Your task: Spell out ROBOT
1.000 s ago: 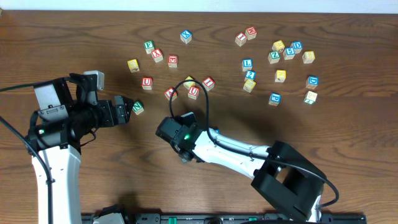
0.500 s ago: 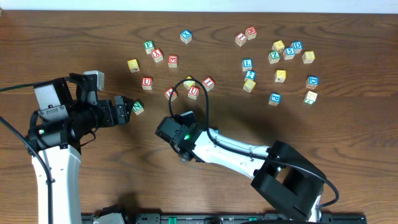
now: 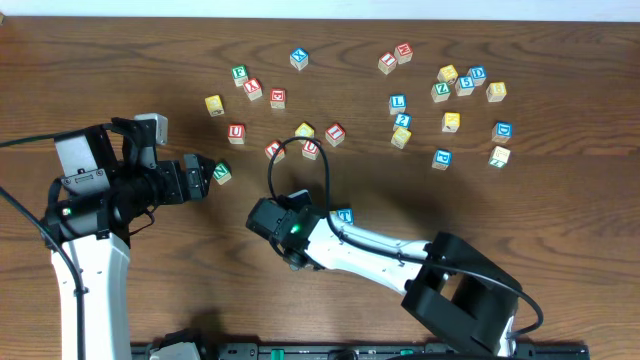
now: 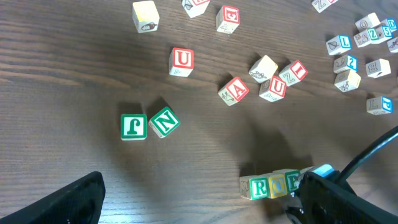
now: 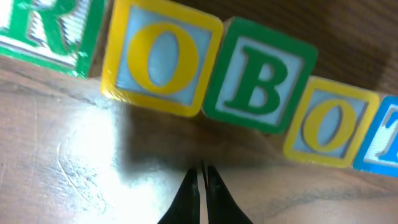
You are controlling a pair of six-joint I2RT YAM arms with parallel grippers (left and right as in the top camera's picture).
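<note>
Right wrist view: the right jaws, seemingly together, sit just before the ROBOT block row [image 5: 258, 84].

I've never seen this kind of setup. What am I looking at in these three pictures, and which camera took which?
These are two robot arms at a wooden table. The wide picture looks down from above; the other two come from a camera on each arm's wrist. Lettered toy blocks lie scattered, such as a green N block. Near the middle, five blocks stand in a row reading ROBOT, seen close in the right wrist picture. The right claw is shut just before that row, holding nothing. The left claw is open and empty near the N block.
</note>
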